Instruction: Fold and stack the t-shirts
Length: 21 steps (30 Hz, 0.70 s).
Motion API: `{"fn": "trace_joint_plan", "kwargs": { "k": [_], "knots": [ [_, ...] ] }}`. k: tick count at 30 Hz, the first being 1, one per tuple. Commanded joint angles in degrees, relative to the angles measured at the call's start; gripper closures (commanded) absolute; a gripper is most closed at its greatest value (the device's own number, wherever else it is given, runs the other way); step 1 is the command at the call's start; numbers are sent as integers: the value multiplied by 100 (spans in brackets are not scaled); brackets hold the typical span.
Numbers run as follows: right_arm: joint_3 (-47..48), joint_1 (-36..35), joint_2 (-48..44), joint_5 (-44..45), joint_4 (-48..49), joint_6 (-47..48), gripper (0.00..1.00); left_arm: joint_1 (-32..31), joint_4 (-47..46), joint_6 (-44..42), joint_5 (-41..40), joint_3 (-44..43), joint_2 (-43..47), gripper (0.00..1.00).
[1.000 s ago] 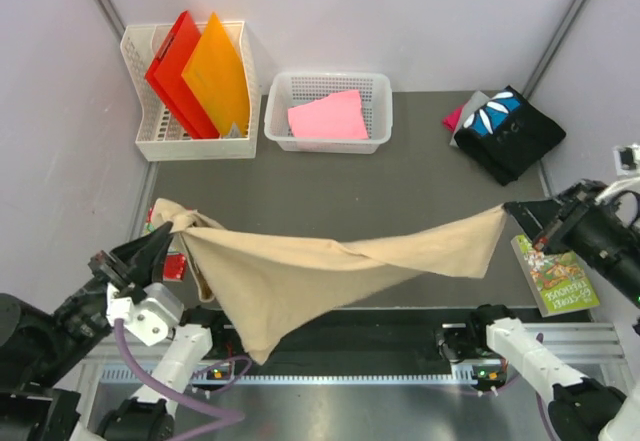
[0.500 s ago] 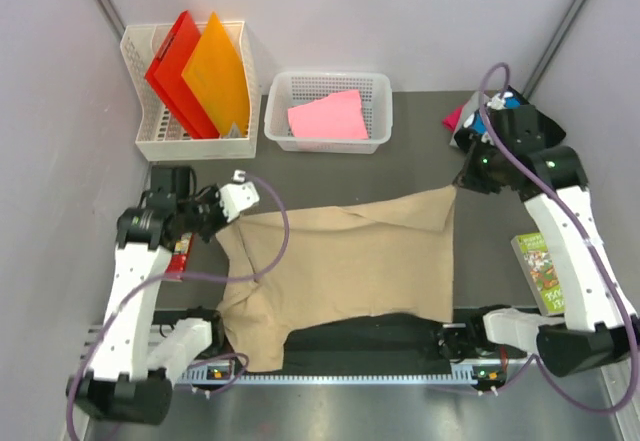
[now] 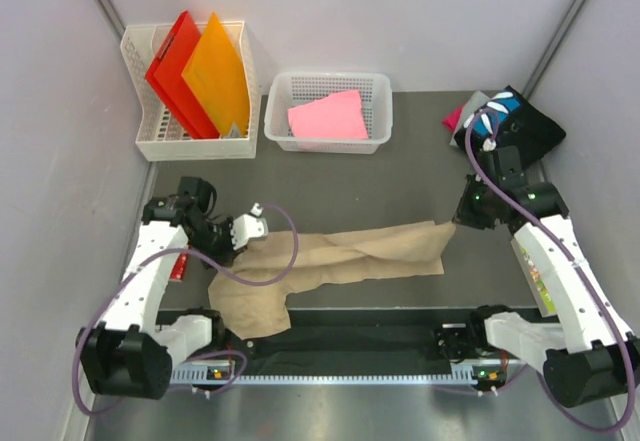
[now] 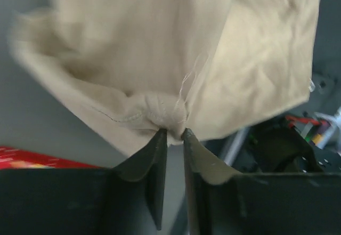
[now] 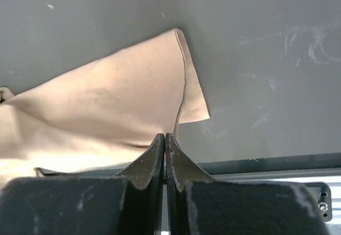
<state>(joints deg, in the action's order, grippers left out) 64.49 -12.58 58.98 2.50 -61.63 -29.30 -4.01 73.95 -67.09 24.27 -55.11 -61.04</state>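
The tan t-shirt (image 3: 340, 256) lies crumpled across the table's near half, its left end hanging over the front rail. My left gripper (image 3: 244, 244) is at its left end. In the left wrist view its jaws stand a narrow slit apart with a bunched knot of tan cloth (image 4: 160, 48) caught between the tips (image 4: 174, 132). My right gripper (image 3: 458, 218) is at the shirt's right corner, shut (image 5: 164, 135) on the cloth's edge (image 5: 106, 102). A folded pink t-shirt (image 3: 328, 116) lies in a white basket (image 3: 330, 145). The black printed t-shirt (image 3: 510, 133) sits at the back right on grey and magenta ones.
A white mesh rack (image 3: 142, 133) at the back left holds a red folder (image 3: 170, 66) and an orange folder (image 3: 215, 71). A green book (image 3: 538, 269) lies under my right arm. A small red item (image 3: 178, 264) is by my left arm. A black rail (image 3: 380, 336) runs along the front.
The tan t-shirt, stretched in the air between both grippers a second ago, has come down onto the table. Both arms swung forward and inward. The left jaws have parted slightly.
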Motion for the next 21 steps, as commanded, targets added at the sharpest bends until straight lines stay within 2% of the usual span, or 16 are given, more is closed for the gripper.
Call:
{"fn": "trace_joint_plan", "kwargs": {
  "k": [1, 2, 5, 6, 11, 13, 16, 21],
  "knots": [
    [-103, 27, 385, 128, 607, -85, 100, -3, 647, -218, -686, 580, -539, 62],
    [-86, 27, 490, 136, 764, -76, 100, -3, 612, -138, -835, 633, -663, 53],
    [81, 27, 965, 163, 1029, -23, 100, -3, 611, 160, -1055, 450, -1173, 11],
    [194, 27, 1201, 154, 1073, 3, 100, 5, 655, 196, -1091, 344, -1296, 1],
    [459, 27, 1634, 14, 1188, 56, 100, -3, 103, 626, -1153, -709, -1631, 1],
    [416, 19, 1590, -4, 1223, 56, 100, -3, -544, 871, -1056, -878, -1683, 1],
    [266, 27, 1511, -39, 1258, 30, 100, -3, -1013, 1240, -776, -1194, -1973, 1],
    [38, 19, 1336, -39, 1276, 30, 100, -178, -795, 1681, -151, -1476, -2666, 1]
  ]
}}
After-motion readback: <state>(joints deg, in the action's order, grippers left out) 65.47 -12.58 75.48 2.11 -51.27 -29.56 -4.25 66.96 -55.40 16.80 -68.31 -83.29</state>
